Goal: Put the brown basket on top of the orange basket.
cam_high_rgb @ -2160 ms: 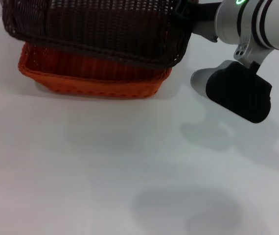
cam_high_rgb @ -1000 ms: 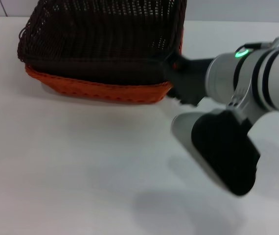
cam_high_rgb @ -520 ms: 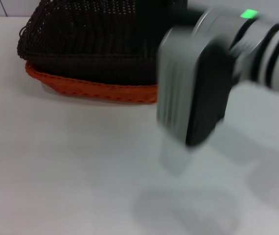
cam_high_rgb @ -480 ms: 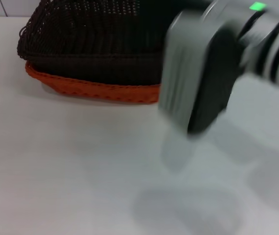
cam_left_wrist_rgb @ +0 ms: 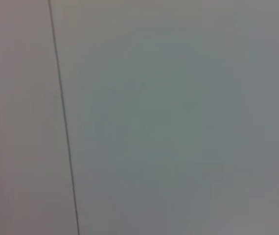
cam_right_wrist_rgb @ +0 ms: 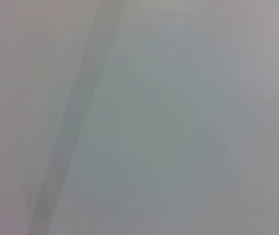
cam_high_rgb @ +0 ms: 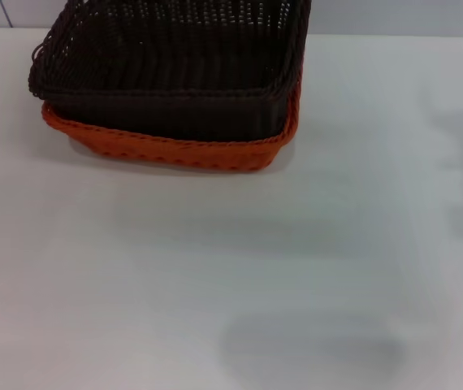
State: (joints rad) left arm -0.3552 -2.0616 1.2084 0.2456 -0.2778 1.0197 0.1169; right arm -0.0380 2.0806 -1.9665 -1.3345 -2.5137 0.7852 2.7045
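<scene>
In the head view the brown basket [cam_high_rgb: 166, 65] sits nested on top of the orange basket [cam_high_rgb: 175, 150] at the far left-centre of the white table. Only the orange basket's near rim and right side show beneath it. The brown basket's far part is cut off by the view's top edge. Neither gripper shows in the head view. Both wrist views show only a plain pale surface, with no basket and no fingers.
The white table [cam_high_rgb: 231, 276] stretches in front of and to the right of the baskets. Faint shadows lie on it at the right edge and near the front. The left wrist view shows a thin dark seam [cam_left_wrist_rgb: 63, 127] on a pale surface.
The right arm, which held the brown basket's right side and then swept blurred in front of the baskets, has left the head view. The brown basket rests on the orange basket.
</scene>
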